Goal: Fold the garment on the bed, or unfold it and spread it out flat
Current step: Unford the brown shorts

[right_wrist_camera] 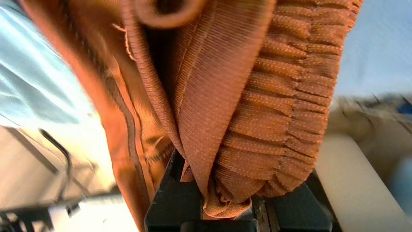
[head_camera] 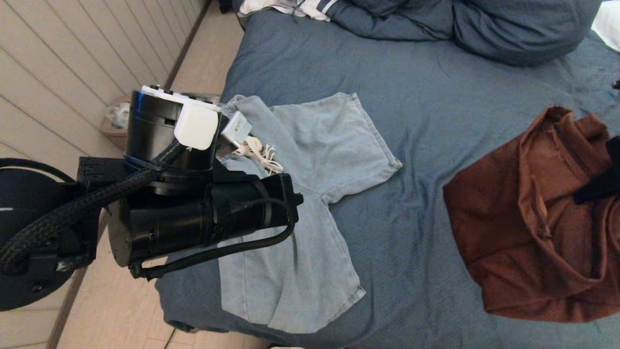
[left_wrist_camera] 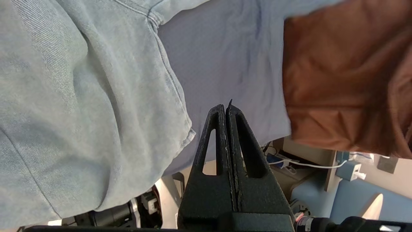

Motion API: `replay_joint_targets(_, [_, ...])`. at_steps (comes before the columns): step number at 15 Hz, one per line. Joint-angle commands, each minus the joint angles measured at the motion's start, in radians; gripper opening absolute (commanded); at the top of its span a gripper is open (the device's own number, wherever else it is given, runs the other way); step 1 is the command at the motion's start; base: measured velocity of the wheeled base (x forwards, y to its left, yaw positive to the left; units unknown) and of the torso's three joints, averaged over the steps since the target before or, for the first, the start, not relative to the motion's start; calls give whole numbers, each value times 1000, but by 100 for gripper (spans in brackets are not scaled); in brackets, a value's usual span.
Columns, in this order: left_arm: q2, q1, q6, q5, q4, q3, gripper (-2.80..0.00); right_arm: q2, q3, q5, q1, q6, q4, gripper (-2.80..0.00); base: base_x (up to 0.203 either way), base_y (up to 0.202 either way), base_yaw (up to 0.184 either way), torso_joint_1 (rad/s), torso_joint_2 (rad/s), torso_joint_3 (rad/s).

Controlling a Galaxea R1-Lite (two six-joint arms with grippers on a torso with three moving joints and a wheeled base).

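The bed (head_camera: 436, 97) has a wrinkled slate-blue cover. Pale blue denim shorts (head_camera: 319, 145) lie spread on its left part, legs pointing right and toward the near edge. A rust-brown garment (head_camera: 508, 218) hangs bunched at the right. My right gripper (right_wrist_camera: 222, 199) is shut on its gathered elastic band (right_wrist_camera: 283, 112), and shows as a black shape (head_camera: 598, 186) in the head view. My left arm (head_camera: 193, 213) hovers over the shorts' waist. My left gripper (left_wrist_camera: 227, 109) is shut on nothing, above bare cover between the shorts (left_wrist_camera: 80, 112) and the brown garment (left_wrist_camera: 347, 74).
A bunched blue duvet (head_camera: 484, 24) and a white striped cloth (head_camera: 300, 7) lie at the bed's far end. A white drawstring (head_camera: 261, 152) rests on the shorts. A small basket (head_camera: 116, 121) stands on the floor left of the bed, by the panelled wall.
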Motion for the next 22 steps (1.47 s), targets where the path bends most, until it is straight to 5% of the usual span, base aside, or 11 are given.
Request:
replay_joint_targets(1, [1, -1, -3, -1, 0, 2, -280, 89, -72, -38, 0, -51, 79, -280, 0, 0, 0, 0, 0, 0])
replay_joint_targets(5, [9, -1, -5, -1, -5, 15, -280, 30, -61, -21, 52, -330, 81, -280, 0, 0, 0, 0, 0, 0])
replay_joint_targets(8, [19, -1, -10, -1, -2, 16, -280, -15, -13, 239, 58, -535, 88, -280, 0, 0, 0, 0, 0, 0])
replay_joint_targets(12, [26, -1, -10, 0, -5, 27, -280, -24, 190, 350, 135, -693, 102, -280, 0, 0, 0, 0, 0, 0])
replay_joint_targets(15, [45, 0, -9, 1, -12, 21, -280, 76, 191, 388, 153, -719, 64, -280, 0, 0, 0, 0, 0, 0])
replay_joint_targets(16, [55, -1, -10, 0, -15, 17, -280, 130, 185, 391, 155, -719, 27, 0, 0, 0, 0, 0, 0, 0])
replay_joint_targets(22, [67, 1, -10, 9, -13, 16, -280, 357, 58, 402, 87, -714, -128, 0, 0, 0, 0, 0, 0, 0])
